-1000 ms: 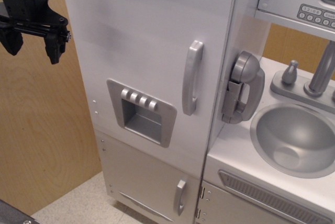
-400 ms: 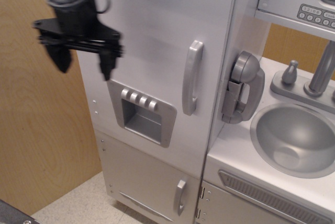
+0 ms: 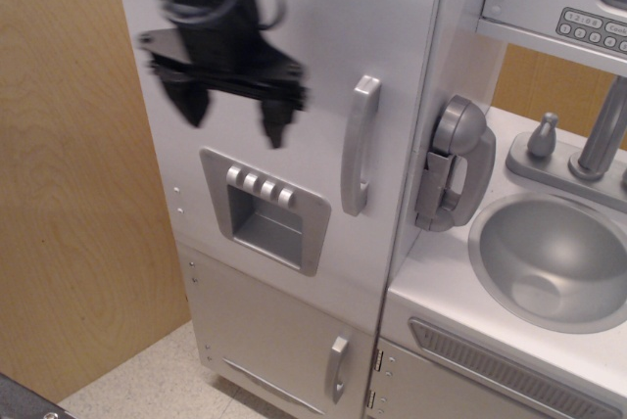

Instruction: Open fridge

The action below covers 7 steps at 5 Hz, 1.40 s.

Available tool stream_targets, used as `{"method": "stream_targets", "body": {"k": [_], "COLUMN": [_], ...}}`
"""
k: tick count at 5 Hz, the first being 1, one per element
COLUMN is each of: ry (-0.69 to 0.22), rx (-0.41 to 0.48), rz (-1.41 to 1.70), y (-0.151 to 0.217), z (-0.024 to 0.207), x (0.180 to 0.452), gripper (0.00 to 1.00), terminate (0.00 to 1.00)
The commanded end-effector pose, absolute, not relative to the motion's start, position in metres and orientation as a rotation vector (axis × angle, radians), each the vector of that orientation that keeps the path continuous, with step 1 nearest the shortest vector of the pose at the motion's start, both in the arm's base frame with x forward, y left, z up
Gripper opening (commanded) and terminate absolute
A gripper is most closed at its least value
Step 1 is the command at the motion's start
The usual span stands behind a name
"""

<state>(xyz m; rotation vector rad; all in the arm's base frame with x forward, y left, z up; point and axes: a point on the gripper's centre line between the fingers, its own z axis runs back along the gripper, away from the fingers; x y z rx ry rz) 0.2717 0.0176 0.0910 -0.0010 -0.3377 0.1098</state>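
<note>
The fridge (image 3: 304, 47) is a tall white toy-kitchen unit filling the middle of the view. Its large door is shut, with a vertical silver handle (image 3: 359, 145) at its right edge and a grey four-button dispenser recess (image 3: 265, 209) lower left. My black gripper (image 3: 233, 116) hangs in front of the door's upper left, motion-blurred, with its two fingers (image 3: 275, 117) pointing down and spread apart, holding nothing. It is left of the handle and above the dispenser.
A smaller lower door with a short silver handle (image 3: 337, 368) sits below. Right of the fridge are a grey toy phone (image 3: 454, 162), a sink (image 3: 554, 262), a faucet (image 3: 600, 135) and a cabinet with a grey vent strip (image 3: 490, 365). A wooden wall (image 3: 78, 194) stands at left.
My gripper has moved rightward and a little down, from over the wooden wall at the far left to in front of the fridge door, closer to the handle. The door has stayed shut.
</note>
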Motion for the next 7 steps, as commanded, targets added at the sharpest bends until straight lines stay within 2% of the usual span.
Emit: {"method": "stream_targets", "body": {"k": [1,2,4,5,7], "ry": [-0.459,-0.513,-0.547,-0.561,-0.528], "rx": [-0.035,0.0,0.01,0.016,0.028], "rz": [0.017,0.04,0.027,0.075,0.072], "y": [-0.014,-0.019,-0.03,-0.027,-0.02], "z": [0.104,0.1,0.085,0.081,0.083], "x": [0.298,0.311,0.333,0.338,0.309], "gripper": [1.0,1.0,1.0,0.0,0.0], "terminate": [0.0,0.0,0.0,0.0,0.0]}}
